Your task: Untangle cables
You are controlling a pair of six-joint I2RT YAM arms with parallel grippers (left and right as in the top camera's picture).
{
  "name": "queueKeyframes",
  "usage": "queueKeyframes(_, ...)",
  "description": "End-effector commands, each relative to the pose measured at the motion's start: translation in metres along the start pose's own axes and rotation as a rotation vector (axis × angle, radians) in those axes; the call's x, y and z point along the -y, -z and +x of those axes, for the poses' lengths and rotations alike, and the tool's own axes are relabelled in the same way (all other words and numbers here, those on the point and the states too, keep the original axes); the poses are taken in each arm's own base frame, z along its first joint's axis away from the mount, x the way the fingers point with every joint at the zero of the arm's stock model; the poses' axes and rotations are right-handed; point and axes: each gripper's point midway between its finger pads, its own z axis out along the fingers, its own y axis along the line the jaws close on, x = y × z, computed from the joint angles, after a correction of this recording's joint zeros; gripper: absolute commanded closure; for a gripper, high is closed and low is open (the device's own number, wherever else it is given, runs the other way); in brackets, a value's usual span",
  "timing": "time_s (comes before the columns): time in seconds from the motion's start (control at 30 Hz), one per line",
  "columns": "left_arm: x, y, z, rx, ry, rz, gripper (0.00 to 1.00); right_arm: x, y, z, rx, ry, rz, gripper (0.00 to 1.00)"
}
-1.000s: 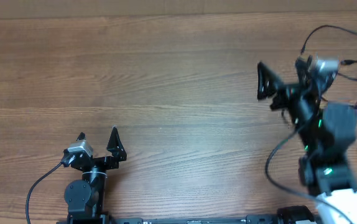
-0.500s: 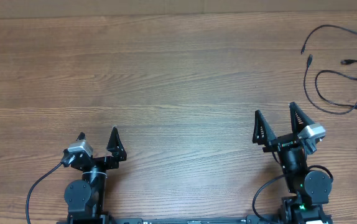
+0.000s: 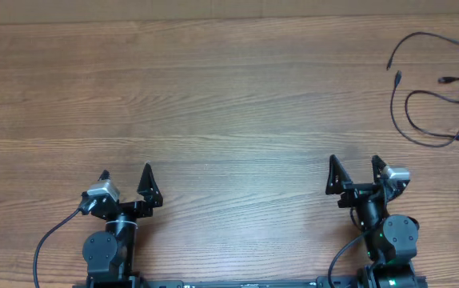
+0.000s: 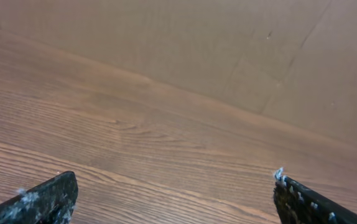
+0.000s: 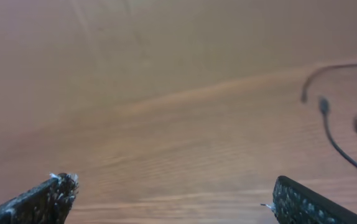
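Wood-grain table (image 3: 213, 96); thin black looping cables (image 3: 429, 96) lie slack.

Soft, even, warm light covers the worktop (image 3: 213, 96), leaving only faint shadows. The overhead and left wrist views are sharp, with the wood grain crisp. The right wrist view is blurred throughout, and the cables (image 5: 323, 107) on the worktop look smeared and hazy.
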Motion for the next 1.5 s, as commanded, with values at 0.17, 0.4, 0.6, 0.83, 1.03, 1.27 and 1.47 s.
queueKeyframes(0.17, 0.001, 0.000, 0.001, 0.002, -0.023, 0.002, 0.01, 0.007, 0.011, -0.008, 0.057, 0.093, 0.038, 0.00)
queueKeyframes(0.4, 0.001, 0.000, 0.001, 0.002, -0.023, 0.002, 0.00, 0.017, 0.014, -0.018, 0.093, 0.238, 0.080, 0.00)
queueKeyframes(0.6, 0.001, 0.000, 0.001, 0.002, -0.023, 0.002, 0.00, 0.012, 0.014, -0.016, 0.082, 0.324, 0.047, 0.00)
queueKeyframes(0.83, 0.001, 0.000, 0.001, 0.002, -0.023, 0.002, 0.00, 0.013, 0.014, -0.017, 0.084, 0.332, 0.052, 0.00)
queueKeyframes(1.03, 0.001, 0.000, 0.001, 0.002, -0.023, 0.002, 0.00, 0.013, 0.014, -0.017, 0.086, 0.332, 0.052, 0.00)
queueKeyframes(1.27, 0.001, 0.000, 0.001, 0.002, -0.023, 0.002, 0.00, 0.013, 0.014, -0.017, 0.086, 0.332, 0.052, 0.00)
queueKeyframes(1.47, 0.001, 0.000, 0.001, 0.002, -0.023, 0.002, 0.00, 0.013, 0.014, -0.017, 0.085, 0.332, 0.053, 0.00)
